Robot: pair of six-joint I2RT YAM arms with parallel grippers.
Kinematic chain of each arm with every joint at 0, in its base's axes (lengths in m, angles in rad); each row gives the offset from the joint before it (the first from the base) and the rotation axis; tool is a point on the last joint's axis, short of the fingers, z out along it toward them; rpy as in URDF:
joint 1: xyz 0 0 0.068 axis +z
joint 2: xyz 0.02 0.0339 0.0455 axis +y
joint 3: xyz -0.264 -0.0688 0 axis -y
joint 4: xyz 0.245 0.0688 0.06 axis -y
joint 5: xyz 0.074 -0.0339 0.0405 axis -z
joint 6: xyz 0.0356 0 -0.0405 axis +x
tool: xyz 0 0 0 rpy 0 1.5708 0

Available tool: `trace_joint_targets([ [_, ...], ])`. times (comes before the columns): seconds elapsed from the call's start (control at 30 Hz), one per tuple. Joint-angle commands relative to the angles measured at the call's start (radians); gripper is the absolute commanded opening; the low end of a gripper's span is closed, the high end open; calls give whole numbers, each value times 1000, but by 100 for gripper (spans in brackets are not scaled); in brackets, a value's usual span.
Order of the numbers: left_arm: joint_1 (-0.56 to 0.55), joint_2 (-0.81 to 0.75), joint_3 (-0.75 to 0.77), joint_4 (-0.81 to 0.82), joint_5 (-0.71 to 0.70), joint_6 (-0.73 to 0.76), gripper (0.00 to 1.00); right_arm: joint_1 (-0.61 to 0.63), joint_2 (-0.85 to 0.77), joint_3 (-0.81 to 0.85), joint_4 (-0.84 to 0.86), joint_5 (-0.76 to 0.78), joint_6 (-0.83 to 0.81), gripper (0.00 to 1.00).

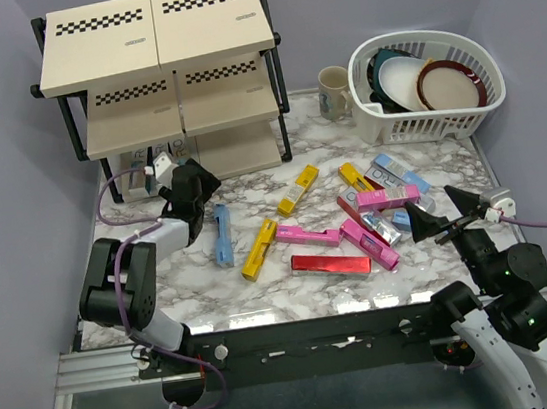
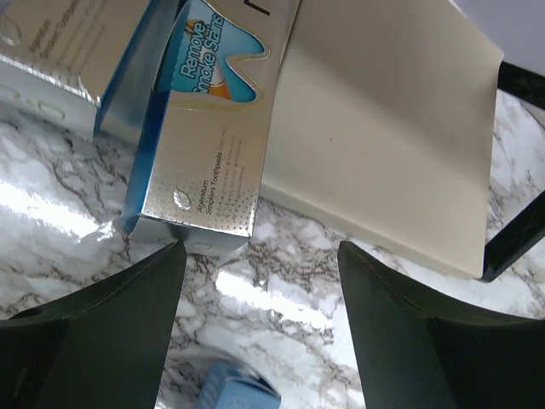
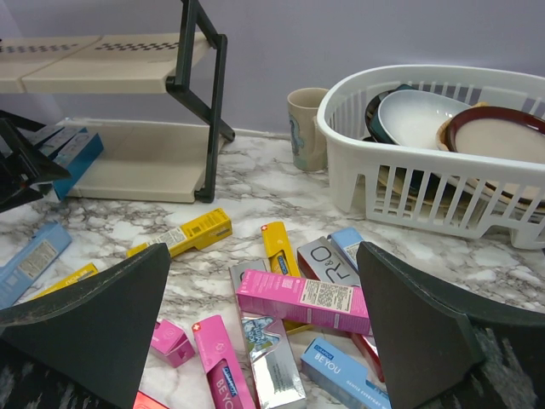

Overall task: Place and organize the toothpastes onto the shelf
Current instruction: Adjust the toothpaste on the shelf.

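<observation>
Loosely strewn glossy toothpastes (image 1: 387,193), pink, yellow, blue, red, L hand (image 2: 260,251), R hand (image 3: 264,251) released.

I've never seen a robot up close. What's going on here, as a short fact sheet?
Shelf: three tiers, top board bare
Shelved so far: silver-blue carton and a few others, at the bottom tier's left end
Loose toothpastes: many, scattered on the marble table
Left gripper: open, facing the silver-blue carton
Right gripper: open, above the loose pile
Also there: white basket of dishes, mug

About sixteen toothpastes (image 1: 331,263), one shelf (image 1: 155,33), one basket (image 1: 425,126), one mug (image 1: 335,90)
</observation>
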Motion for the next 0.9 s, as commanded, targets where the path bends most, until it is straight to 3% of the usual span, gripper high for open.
trace_joint_targets([
  [0.0, 37, 34, 64, 19, -56, 19, 81, 10, -285, -2, 0, 11, -13, 100],
  [0.57, 77, 84, 123, 29, -33, 45, 81, 10, -286, -7, 3, 12, -13, 100],
  [0.87, 74, -122, 17, -52, -65, 102, 89, 11, -286, -2, 3, 6, -13, 100],
])
